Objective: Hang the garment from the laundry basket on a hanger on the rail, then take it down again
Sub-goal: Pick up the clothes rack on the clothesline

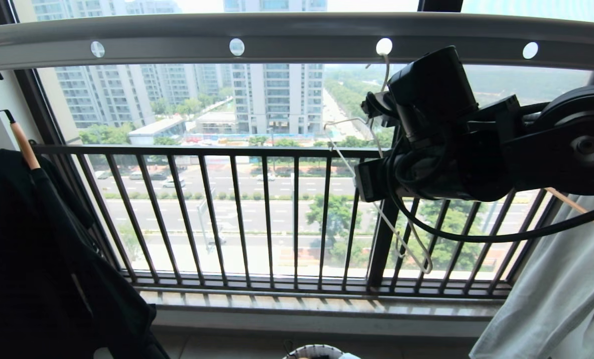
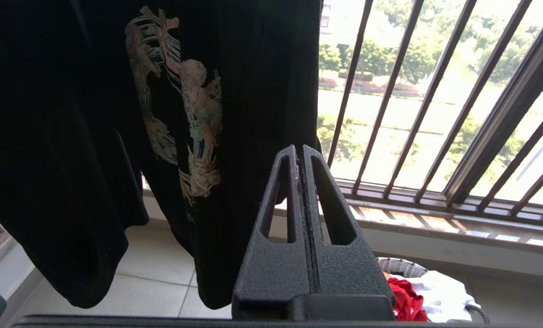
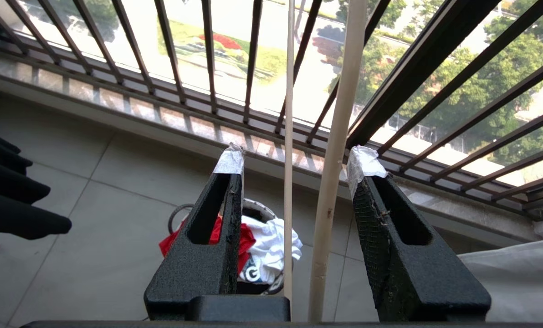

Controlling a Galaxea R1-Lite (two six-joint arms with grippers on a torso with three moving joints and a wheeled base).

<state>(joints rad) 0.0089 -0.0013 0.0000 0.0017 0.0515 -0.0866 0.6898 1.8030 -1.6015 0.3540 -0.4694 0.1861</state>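
The cream hanger (image 1: 386, 65) hangs by its hook from a hole in the grey rail (image 1: 302, 37). My right gripper (image 3: 296, 158) is raised to it and open, with two of the hanger's wires (image 3: 340, 114) passing between the taped fingers, unclamped. The red garment (image 3: 248, 241) lies crumpled in the laundry basket (image 3: 258, 207) on the floor below, beside white cloth. In the left wrist view my left gripper (image 2: 299, 148) is shut and empty, held low, with the basket (image 2: 401, 266) and the red garment (image 2: 406, 300) just beyond it.
A black garment (image 1: 38, 259) hangs on a wooden hanger at the left. A pale grey garment (image 1: 556, 294) hangs at the right. The black railing of vertical bars (image 1: 237, 214) and the window sill stand behind. The basket's rim (image 1: 317, 350) shows at the bottom edge.
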